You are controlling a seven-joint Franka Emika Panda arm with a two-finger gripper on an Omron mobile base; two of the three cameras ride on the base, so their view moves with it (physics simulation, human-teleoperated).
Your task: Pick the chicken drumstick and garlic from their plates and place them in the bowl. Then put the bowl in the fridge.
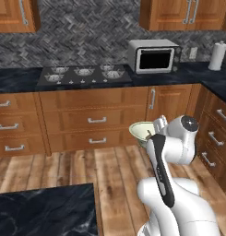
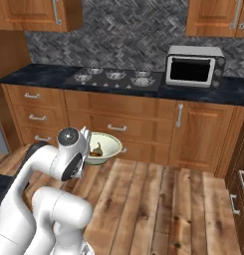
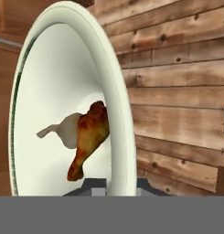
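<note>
Two items ride in your bowl (image 3: 63,91) at frame centre: the chicken drumstick (image 3: 88,137) and pale garlic (image 3: 63,132) behind it. Your gripper (image 3: 115,185) pinches the bowl's rim at the bottom edge, above the wooden floor (image 2: 158,199).

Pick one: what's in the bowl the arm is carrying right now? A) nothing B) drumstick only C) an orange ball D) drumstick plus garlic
D: in the hand view the bowl holds the reddish-brown chicken drumstick with the pale garlic lying against it, both resting on the bowl's inside.
</note>
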